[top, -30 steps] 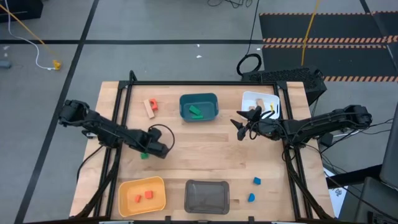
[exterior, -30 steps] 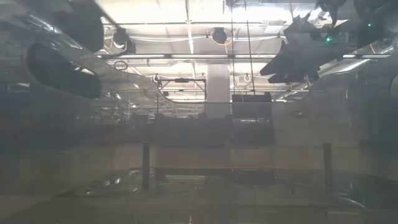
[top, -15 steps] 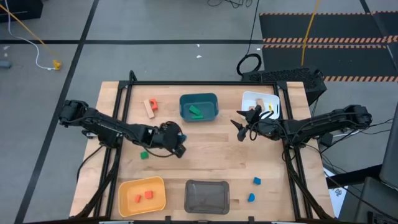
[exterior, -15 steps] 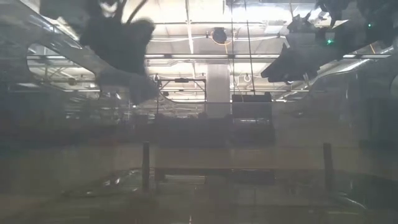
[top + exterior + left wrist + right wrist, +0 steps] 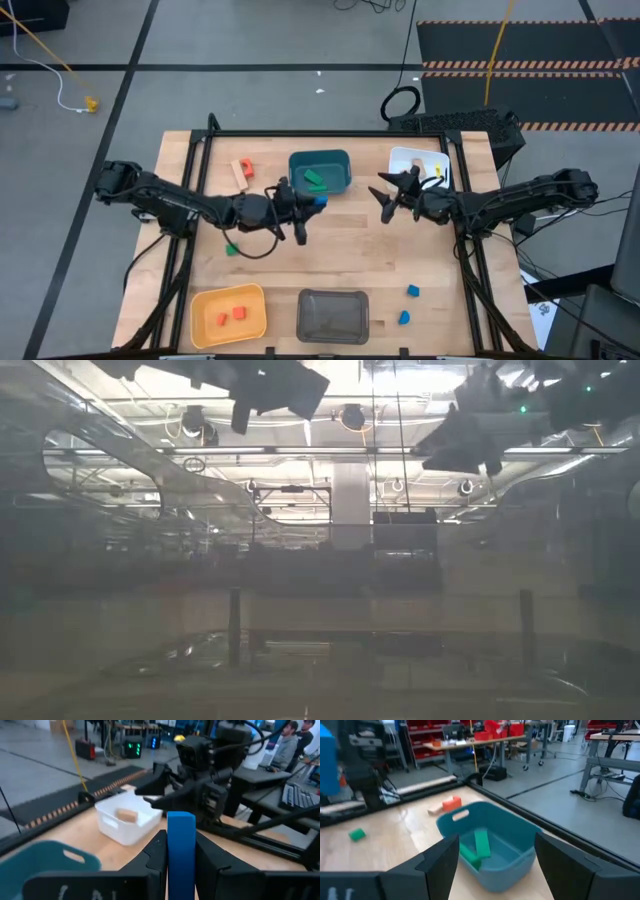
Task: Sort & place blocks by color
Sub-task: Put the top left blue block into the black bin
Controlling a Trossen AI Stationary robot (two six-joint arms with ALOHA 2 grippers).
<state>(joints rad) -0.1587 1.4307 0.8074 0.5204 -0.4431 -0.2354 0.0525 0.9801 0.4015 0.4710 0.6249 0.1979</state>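
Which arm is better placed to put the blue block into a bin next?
The left. Its pincer is shut on the upright blue wooden block, held near the teal plastic bin. The right pincer is open and empty beside the white bin.

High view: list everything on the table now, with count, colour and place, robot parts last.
teal bin: one, far centre, holding two green blocks.
white bin: one, far right, holding tan and yellow blocks.
yellow bin: one, near left, holding two red-orange blocks.
grey bin: one, near centre.
loose blocks: red-orange and tan, far left; one green, left; two blue, near right.
left gripper: shut on blue block, beside the teal bin.
right gripper: open, by the white bin.
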